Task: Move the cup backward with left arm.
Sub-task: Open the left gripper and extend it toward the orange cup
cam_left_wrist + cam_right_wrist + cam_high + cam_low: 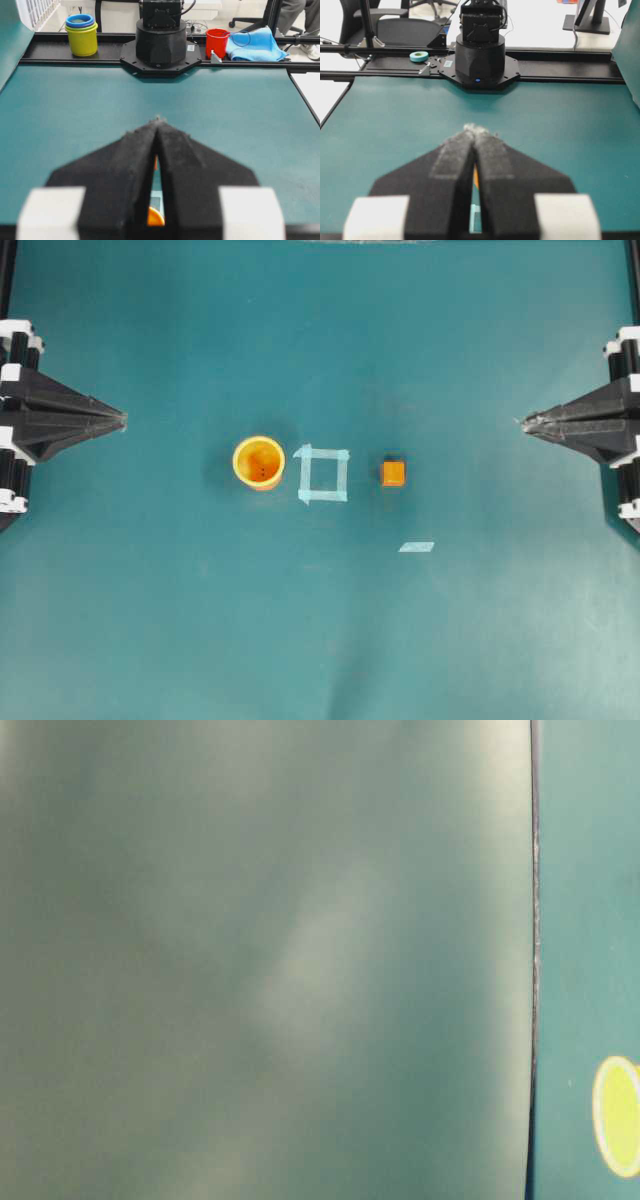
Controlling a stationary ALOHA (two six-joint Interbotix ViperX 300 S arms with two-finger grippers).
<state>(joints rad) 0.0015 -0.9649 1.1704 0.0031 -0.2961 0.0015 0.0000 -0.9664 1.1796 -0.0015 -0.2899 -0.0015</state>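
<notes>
Yellow-orange plastic, the cup (259, 462) stands upright on the teal desk (320, 640), just left of centre. At its 3 o'clock lies a pale tape square (324, 474), then a small orange cube (393, 473). The left pincer (122, 419), at the cup's 9 o'clock and well apart, is pressed together, empty. The right pincer (520, 422) is likewise pressed together.

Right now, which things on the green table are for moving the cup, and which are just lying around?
For the job:
- cup
- left hand, shut, far from the cup

Just lying about:
- orange cube
- tape square
- loose tape strip
- right hand, shut
</notes>
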